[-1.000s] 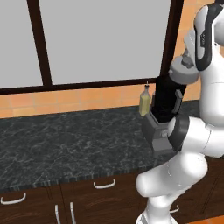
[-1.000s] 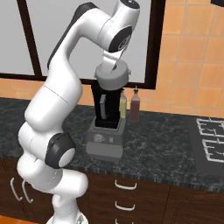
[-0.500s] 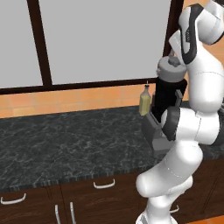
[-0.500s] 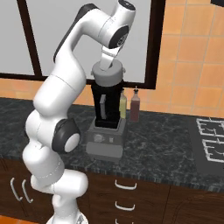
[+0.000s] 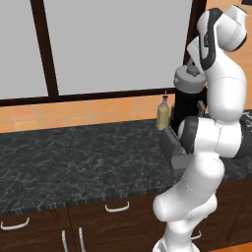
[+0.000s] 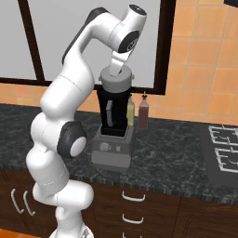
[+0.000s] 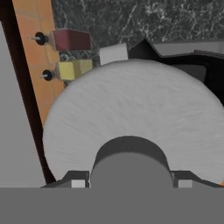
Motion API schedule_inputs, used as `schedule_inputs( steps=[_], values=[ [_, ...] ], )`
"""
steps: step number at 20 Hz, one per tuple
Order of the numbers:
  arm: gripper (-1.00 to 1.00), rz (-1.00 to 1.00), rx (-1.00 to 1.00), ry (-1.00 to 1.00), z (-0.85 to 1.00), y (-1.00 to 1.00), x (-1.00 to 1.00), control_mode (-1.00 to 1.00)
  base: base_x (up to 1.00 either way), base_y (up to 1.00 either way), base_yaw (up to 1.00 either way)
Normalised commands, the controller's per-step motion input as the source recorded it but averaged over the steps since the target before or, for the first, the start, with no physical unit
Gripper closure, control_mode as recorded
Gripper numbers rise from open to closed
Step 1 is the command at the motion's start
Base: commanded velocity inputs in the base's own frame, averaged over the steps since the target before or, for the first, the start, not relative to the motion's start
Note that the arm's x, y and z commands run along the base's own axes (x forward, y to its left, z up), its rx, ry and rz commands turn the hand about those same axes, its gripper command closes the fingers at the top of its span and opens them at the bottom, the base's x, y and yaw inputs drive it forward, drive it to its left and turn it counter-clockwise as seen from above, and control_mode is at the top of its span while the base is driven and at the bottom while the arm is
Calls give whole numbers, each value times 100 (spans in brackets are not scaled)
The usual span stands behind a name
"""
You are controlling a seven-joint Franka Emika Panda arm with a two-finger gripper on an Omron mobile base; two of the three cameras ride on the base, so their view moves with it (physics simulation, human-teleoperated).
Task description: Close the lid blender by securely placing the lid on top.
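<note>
The lid (image 6: 116,82) hung from the gripper just over the blender (image 6: 113,125) on the counter (image 6: 176,153), not yet seated on the jar's mouth. The tool (image 6: 116,66) stood right over its centre knob, fingertips flanking it, probably to press it home.

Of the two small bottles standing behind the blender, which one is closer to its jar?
The yellowish bottle; it stands right beside the blender jar, while the dark red bottle stands beyond it.
</note>
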Motion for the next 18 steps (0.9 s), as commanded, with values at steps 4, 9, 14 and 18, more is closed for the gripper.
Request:
schedule_inputs(
  steps=[4, 9, 14, 18],
  values=[
    [100, 0, 0, 5, 0, 0, 1, -100, 0, 0, 0],
    [100, 0, 0, 7, 0, -7, -27, -100, 0, 0, 0],
    [100, 0, 0, 9, 8, 0, -40, -100, 0, 0, 0],
    [100, 0, 0, 5, 5, 0, -54, -100, 0, 0, 0]
  ],
)
